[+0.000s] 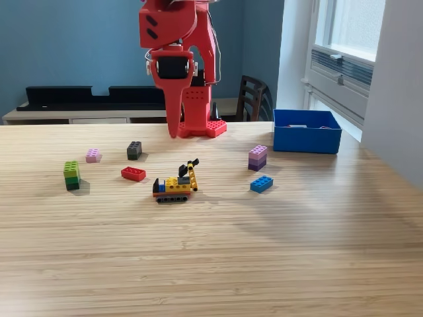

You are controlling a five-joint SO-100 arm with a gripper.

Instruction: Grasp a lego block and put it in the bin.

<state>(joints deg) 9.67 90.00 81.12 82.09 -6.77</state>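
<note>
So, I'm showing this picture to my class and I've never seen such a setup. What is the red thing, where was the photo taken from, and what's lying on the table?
The red thing is a small plastic robot arm bolted at the far side of a pale wooden table. Its gripper, the pointed pincer hanging down, holds nothing; whether it is open or shut can't be told from here. The one photo comes from a camera off the arm, facing it across the table.

On the table lie toy bricks: a green stack, a pink brick, a dark grey brick, a flat red brick, a purple stack, a blue brick and a small yellow brick-built vehicle. At the exterior view's right stands an open blue plastic box, the bin.
</note>
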